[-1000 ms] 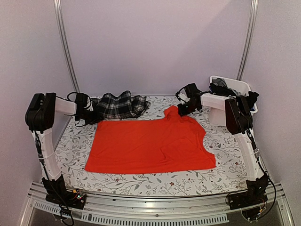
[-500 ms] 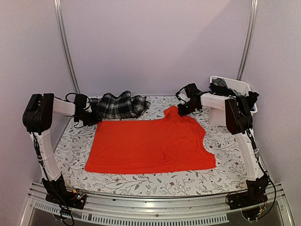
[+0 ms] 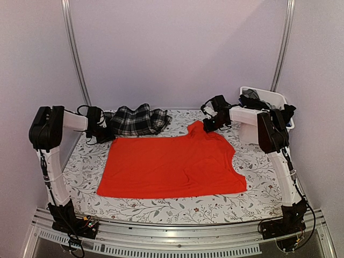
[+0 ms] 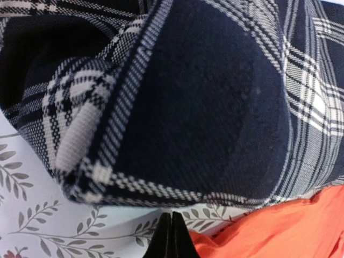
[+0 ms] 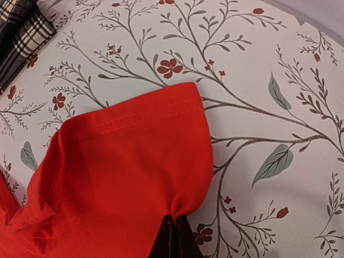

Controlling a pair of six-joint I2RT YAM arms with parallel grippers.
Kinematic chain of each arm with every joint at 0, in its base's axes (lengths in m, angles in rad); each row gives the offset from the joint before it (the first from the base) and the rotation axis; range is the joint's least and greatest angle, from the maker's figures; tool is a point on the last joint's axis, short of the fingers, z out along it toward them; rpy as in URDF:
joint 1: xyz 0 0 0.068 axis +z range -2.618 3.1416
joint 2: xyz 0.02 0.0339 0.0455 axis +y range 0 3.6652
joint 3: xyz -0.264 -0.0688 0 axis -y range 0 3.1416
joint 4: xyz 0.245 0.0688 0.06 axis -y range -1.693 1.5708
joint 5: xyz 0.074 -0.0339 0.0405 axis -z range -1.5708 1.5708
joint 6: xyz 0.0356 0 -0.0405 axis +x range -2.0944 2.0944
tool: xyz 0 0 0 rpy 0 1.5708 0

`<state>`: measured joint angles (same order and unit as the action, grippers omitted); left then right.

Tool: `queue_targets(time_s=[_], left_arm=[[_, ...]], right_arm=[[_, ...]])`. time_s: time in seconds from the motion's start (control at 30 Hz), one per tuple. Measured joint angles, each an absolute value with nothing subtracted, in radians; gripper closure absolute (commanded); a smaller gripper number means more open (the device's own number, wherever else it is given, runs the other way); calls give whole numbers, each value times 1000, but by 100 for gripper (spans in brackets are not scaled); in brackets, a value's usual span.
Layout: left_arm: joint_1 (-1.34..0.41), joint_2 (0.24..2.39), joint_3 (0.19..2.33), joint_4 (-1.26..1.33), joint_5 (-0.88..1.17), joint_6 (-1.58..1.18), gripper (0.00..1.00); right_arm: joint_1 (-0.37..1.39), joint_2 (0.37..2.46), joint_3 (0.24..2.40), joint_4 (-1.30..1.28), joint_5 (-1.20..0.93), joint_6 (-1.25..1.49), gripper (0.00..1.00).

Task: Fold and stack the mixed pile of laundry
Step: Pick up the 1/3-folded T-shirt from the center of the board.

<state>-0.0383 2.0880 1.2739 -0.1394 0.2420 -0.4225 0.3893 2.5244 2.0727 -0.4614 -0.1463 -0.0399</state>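
The bright orange-red shirt (image 3: 172,164) lies spread flat on the floral tablecloth (image 3: 252,172). My right gripper (image 3: 210,126) is shut on the edge of its back-right sleeve (image 5: 118,177), and the cloth bunches at the fingertips (image 5: 175,219). The black-and-white plaid garment (image 3: 134,121) lies crumpled at the back left and fills the left wrist view (image 4: 177,97). My left gripper (image 3: 102,134) is shut low on the tablecloth between the plaid garment and the shirt's back-left corner (image 4: 279,231). Nothing shows between its tips (image 4: 172,215). Dark garments (image 3: 251,99) sit in the bin.
A white plastic bin (image 3: 274,97) stands at the back right behind the right arm. Bare tablecloth runs along the front edge and both sides of the shirt. Walls close the back and sides.
The left arm shifted slightly left and back again. The shirt, the plaid garment and the right arm have not visibly moved.
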Motion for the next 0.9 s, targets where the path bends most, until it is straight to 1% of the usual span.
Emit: queue_targets(time_s=[0.23,0.4,0.5,0.57,0.73,0.9], left_arm=[[-39,2053,1232,-134,237,-418,100],[-39,1990,1200,-133,219,-418,100],[-39,1971,1203,-132,215,-411,85],[-39,1972,1209,-135,210,-415,79],[-39,1978,1209,-150,194,-420,73],[-39,2012,1210,-157,193,-422,73]], right_arm=[[388,2482,2041,-464,-149,-37,100],[385,2446,2037,-463,-152,-37,100],[385,2439,2035,-463,-152,-36,100],[385,2439,2033,-464,-152,-36,100],[385,2439,2027,-464,-152,-34,100],[385,2439,2025,-464,-152,-34,100]])
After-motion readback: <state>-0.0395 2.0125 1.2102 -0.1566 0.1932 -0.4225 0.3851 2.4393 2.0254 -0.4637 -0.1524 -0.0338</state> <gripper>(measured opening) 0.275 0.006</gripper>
